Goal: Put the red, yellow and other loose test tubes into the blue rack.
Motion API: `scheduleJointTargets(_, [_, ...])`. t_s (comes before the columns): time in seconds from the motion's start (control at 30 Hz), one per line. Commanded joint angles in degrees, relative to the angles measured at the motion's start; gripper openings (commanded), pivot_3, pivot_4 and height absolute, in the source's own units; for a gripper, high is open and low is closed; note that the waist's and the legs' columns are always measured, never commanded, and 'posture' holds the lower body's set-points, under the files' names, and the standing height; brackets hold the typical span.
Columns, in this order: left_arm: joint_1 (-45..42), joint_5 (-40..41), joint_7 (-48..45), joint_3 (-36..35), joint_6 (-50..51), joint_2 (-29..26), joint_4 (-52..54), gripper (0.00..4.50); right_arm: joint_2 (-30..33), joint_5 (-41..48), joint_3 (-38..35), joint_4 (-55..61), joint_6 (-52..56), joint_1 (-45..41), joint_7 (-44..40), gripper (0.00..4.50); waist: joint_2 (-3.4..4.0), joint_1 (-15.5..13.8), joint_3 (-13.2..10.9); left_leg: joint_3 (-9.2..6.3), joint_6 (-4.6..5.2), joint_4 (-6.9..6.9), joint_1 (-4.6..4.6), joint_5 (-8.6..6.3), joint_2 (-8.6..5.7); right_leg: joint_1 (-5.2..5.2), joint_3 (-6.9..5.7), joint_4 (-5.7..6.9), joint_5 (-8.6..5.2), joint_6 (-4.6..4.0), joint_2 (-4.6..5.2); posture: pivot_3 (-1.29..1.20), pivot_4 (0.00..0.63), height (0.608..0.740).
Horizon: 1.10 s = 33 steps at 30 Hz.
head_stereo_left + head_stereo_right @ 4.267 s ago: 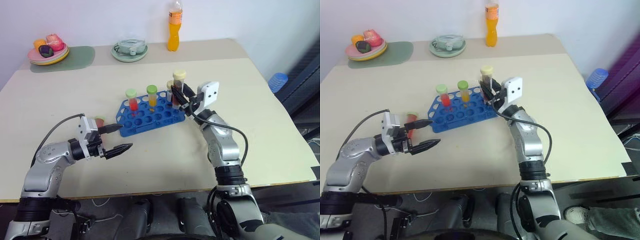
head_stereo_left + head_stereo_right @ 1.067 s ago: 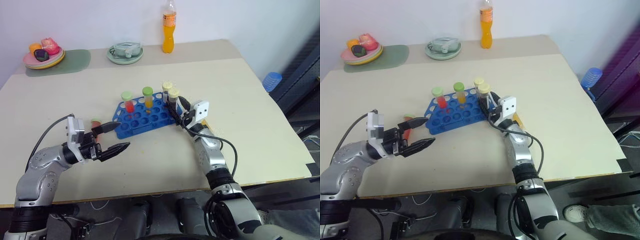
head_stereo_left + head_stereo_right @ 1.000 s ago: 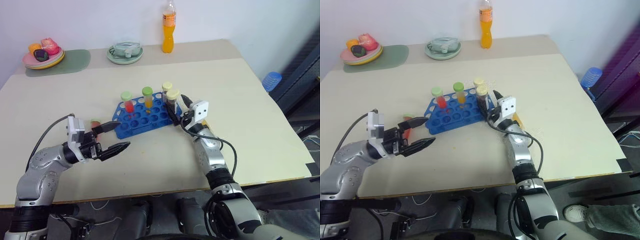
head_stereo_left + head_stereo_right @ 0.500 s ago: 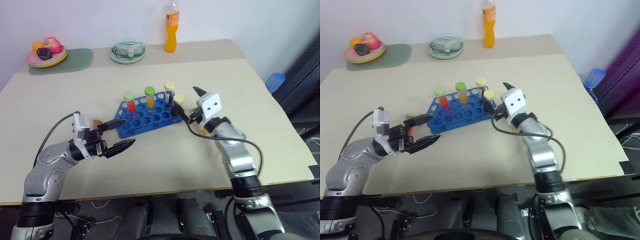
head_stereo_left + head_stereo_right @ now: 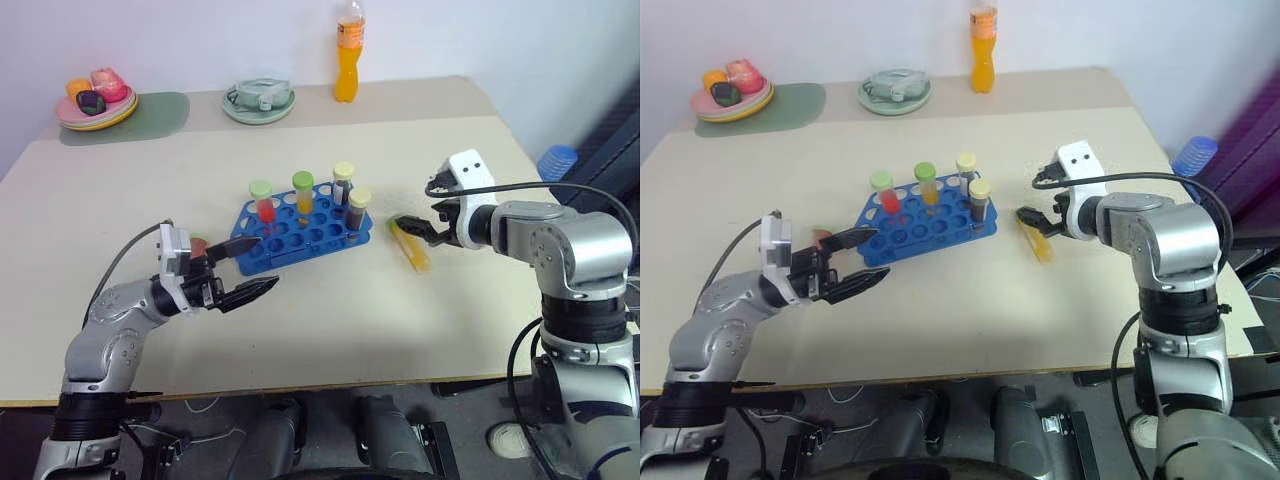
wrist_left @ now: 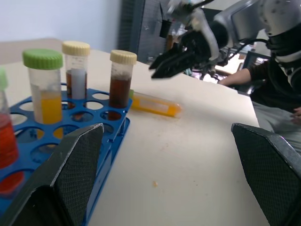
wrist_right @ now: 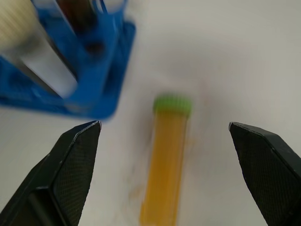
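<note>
Cylindrical yellow tube (image 5: 411, 245) (green ribbed cap) flat beside perforated blue rack (image 5: 300, 236).

- The blue rack (image 5: 300, 233) lies flat in the middle of the table, a block with rows of round holes.
- Four tubes stand upright in it: a red tube (image 5: 263, 203) with green cap, a yellow tube (image 5: 303, 195) with green cap, and two brown tubes (image 5: 358, 209) with cream caps.
- A loose yellow tube (image 5: 411, 245) lies on its side to the right of the rack, apart from it.
- A loose red tube (image 5: 199, 246) lies near the rack's left end.
</note>
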State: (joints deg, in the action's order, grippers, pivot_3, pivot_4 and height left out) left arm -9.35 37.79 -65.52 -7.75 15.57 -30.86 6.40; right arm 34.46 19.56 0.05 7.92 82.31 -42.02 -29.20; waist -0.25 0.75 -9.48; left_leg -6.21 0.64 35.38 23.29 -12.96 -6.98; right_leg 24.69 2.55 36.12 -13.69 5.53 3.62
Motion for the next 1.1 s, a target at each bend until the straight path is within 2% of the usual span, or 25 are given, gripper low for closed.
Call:
scheduleJointTargets(0.03, [-0.5, -0.1, -0.8, -0.4, -1.2, -0.1, 0.2, 4.50, 1.7, -0.2, 4.3, -6.4, -1.5, -4.0, -2.2, 4.46, 0.00, 0.1, 0.0, 0.01, 0.00, 0.01, 0.02, 0.00, 0.00, 0.02, 0.00, 0.00, 0.00, 0.01, 0.00, 0.00, 0.150, 0.740])
scheduleJointTargets(0.47, [2.2, 0.5, -0.3, -0.6, -1.4, 0.5, 1.8, 4.50, -1.6, -4.2, 15.1, -37.4, -7.6, -20.9, -8.6, 4.46, 0.00, 0.1, 0.0, 0.02, 0.01, 0.09, 0.06, -0.01, 0.00, 0.04, -0.02, 0.02, 0.02, 0.00, 0.00, 0.00, 0.150, 0.740])
scheduleJointTargets(0.7, [3.0, 3.1, 1.6, -2.1, 0.1, 1.7, 2.6, 4.50, -3.2, -10.0, 22.9, -52.1, -13.4, -24.9, -15.8, 4.46, 0.00, 0.1, 0.0, 0.01, 0.01, 0.15, 0.07, -0.01, -0.01, 0.04, -0.04, 0.04, 0.03, 0.00, -0.01, 0.00, 0.150, 0.740])
scheduleJointTargets(0.8, [3.9, 3.4, 1.2, -1.9, 0.2, 1.9, 2.9, 4.50, -4.3, -12.9, 25.5, -56.2, -16.4, -25.5, -18.4, 3.60, -0.05, 0.2, 0.0, 0.01, 0.00, 0.18, 0.02, -0.02, -0.01, -0.02, -0.04, 0.05, 0.03, -0.01, -0.02, 0.00, 0.150, 0.740])
scheduleJointTargets(0.97, [4.5, 3.2, 0.7, -2.0, -0.2, 2.0, 2.6, 4.50, -4.9, -16.4, 26.5, -58.6, -19.4, -26.8, -21.8, 1.15, -0.06, 0.2, 0.1, 0.00, 0.00, 0.23, 0.01, -0.02, -0.01, -0.05, -0.06, 0.05, 0.04, -0.01, -0.03, 0.00, 0.150, 0.740])
scheduleJointTargets(1.0, [4.6, 3.1, 0.6, -2.0, -0.3, 2.0, 2.5, 4.50, -4.5, -17.2, 27.2, -58.2, -20.2, -26.5, -23.0, 0.87, -0.06, 0.2, 0.1, 0.00, 0.00, 0.23, 0.01, -0.02, -0.01, -0.05, -0.06, 0.05, 0.04, -0.01, -0.03, 0.00, 0.150, 0.740])
scheduleJointTargets(1.1, [4.5, 2.9, 0.4, -1.9, -0.4, 2.1, 2.3, 4.50, -1.5, -20.9, 30.7, -52.8, -26.3, -23.7, -26.7, 0.87, -0.06, 0.2, 0.1, -0.01, 0.00, 0.22, 0.02, -0.02, -0.01, -0.03, -0.06, 0.05, 0.04, -0.01, -0.03, 0.00, 0.150, 0.740])
